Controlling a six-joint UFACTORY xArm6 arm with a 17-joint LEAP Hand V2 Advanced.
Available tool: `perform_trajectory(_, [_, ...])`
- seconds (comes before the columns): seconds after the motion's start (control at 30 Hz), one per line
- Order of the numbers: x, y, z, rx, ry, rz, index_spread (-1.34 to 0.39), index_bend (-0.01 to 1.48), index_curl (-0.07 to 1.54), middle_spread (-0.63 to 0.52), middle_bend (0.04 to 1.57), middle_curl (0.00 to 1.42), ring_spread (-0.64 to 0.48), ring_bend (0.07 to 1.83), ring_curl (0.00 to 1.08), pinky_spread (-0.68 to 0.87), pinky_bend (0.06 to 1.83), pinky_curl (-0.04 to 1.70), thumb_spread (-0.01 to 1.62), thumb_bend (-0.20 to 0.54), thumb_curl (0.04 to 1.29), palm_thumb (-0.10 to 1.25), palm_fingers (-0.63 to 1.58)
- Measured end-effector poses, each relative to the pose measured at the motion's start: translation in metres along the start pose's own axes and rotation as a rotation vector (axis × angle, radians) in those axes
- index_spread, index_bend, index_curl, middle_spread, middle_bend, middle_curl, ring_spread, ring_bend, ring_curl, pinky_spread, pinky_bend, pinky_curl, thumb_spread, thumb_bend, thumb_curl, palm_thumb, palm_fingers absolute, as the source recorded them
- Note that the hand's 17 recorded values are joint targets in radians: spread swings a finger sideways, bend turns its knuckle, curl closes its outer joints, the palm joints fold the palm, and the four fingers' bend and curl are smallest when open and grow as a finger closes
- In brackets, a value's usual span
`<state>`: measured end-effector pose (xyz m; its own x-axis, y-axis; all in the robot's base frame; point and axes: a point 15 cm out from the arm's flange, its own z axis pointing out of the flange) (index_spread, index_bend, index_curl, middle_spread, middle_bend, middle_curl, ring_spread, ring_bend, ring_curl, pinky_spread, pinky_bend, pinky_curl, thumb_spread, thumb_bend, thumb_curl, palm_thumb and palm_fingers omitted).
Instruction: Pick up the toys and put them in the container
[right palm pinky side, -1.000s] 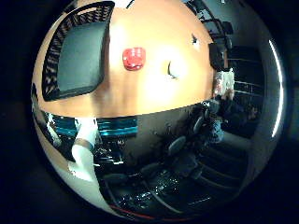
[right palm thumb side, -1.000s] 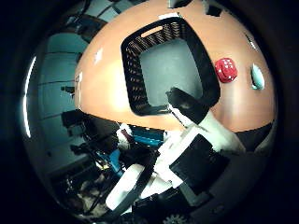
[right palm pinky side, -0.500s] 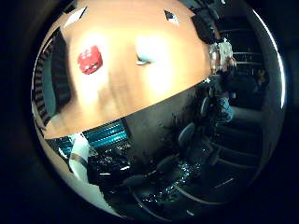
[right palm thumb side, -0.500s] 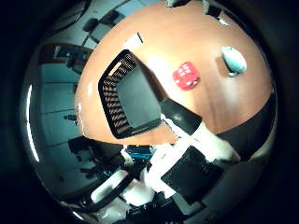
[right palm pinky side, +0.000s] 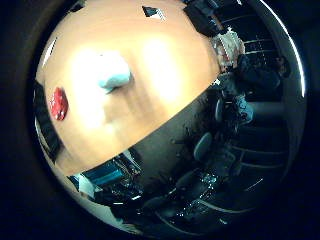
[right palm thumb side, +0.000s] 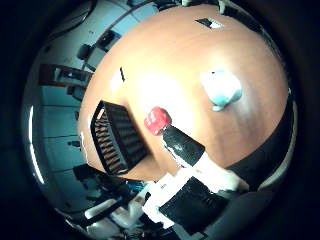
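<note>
A red dice-like toy (right palm thumb side: 157, 120) lies on the brown table (right palm thumb side: 190, 65), between a black slatted container (right palm thumb side: 116, 137) and a pale blue-white toy (right palm thumb side: 221, 88). The pale toy (right palm pinky side: 114, 75) and the red toy (right palm pinky side: 58, 103) also show in the little finger side view. My right hand (right palm thumb side: 192, 185) shows as white and black parts reaching out over the table, one black fingertip (right palm thumb side: 182, 144) ending just beside the red toy. The hand holds nothing and its visible finger looks straight.
Two small dark tags (right palm thumb side: 210, 22) lie at the table's far side. Past the table's edge stand office chairs (right palm pinky side: 202, 145) and teal-lit equipment (right palm pinky side: 107, 175) on a dark floor. A white strip (right palm thumb side: 117, 80) lies on the table near the container.
The camera has swung away from the container toward the pale toy, which now looks larger and closer. The container has slid toward the view's edge.
</note>
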<state>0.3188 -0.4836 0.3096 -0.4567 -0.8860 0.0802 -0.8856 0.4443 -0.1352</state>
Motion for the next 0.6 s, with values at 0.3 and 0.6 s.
perform_trajectory(0.3, [0.025, -0.018, 0.078, 0.009, 0.004, 0.026, -0.26, 0.16, 0.30, 0.01, 0.20, 0.36, 0.16, 0.26, 0.24, 0.38, 0.29, 0.27, 1.11, -0.025, 0.26, 0.47, 0.24])
perform_trajectory(0.6, [0.035, -0.028, 0.112, -0.010, -0.008, 0.025, -0.24, 0.16, 0.29, 0.05, 0.20, 0.35, 0.16, 0.27, 0.25, 0.37, 0.29, 0.29, 1.07, -0.026, 0.26, 0.40, 0.23])
